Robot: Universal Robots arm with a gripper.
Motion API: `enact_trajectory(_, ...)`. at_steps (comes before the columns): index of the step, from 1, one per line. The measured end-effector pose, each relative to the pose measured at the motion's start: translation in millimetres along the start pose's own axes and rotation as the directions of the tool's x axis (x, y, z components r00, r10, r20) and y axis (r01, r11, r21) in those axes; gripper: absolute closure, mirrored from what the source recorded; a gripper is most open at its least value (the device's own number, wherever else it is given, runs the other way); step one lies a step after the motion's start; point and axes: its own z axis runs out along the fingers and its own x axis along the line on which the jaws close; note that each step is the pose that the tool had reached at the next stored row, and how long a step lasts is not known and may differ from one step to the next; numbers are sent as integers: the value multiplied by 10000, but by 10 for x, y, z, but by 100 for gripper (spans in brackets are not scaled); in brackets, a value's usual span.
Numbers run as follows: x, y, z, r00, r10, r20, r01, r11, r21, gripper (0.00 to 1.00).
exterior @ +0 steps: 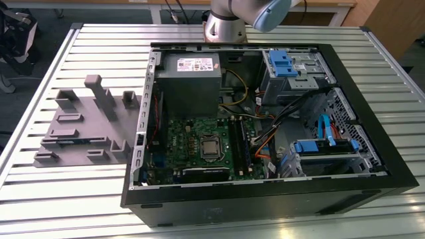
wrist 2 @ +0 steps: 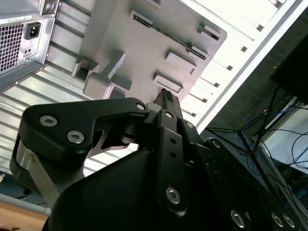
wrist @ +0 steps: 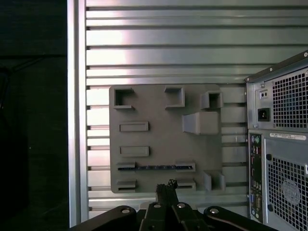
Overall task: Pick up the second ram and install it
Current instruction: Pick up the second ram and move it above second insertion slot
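Fingers (wrist: 166,189) hang, seemingly closed, above the second ram (wrist: 154,167) in its tray (wrist: 159,110).

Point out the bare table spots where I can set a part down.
Free: table slats between the grey tray and the arm's base, and those at the exterior view's lower left. Crowded: inside the open computer case.
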Motion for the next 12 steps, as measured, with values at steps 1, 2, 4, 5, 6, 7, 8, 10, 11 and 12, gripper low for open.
enact_trajectory(1,0,0,0,10000,-69,-2,69,10000,-2,89)
enact_trajectory(2,0,-1,0,9999,-158,-6,158,9999,-3,89)
enact_trajectory(4,0,-3,0,9993,-382,-14,382,9993,-10,89)
enact_trajectory(5,0,-3,0,9988,-491,-17,491,9988,-13,89)
enact_trajectory(6,0,-3,0,9982,-600,-21,600,9982,-15,89)
enact_trajectory(7,0,-3,0,9974,-715,-24,715,9974,-18,89)
enact_trajectory(8,0,-4,-1,9966,-822,-29,822,9966,-20,89)
enact_trajectory(10,1,-4,-1,9945,-1047,-37,1047,9945,-25,89)
enact_trajectory(11,1,-4,-1,9933,-1153,-40,1153,9933,-26,89)
enact_trajectory(12,1,-4,0,9920,-1263,-43,1263,9920,-26,89)
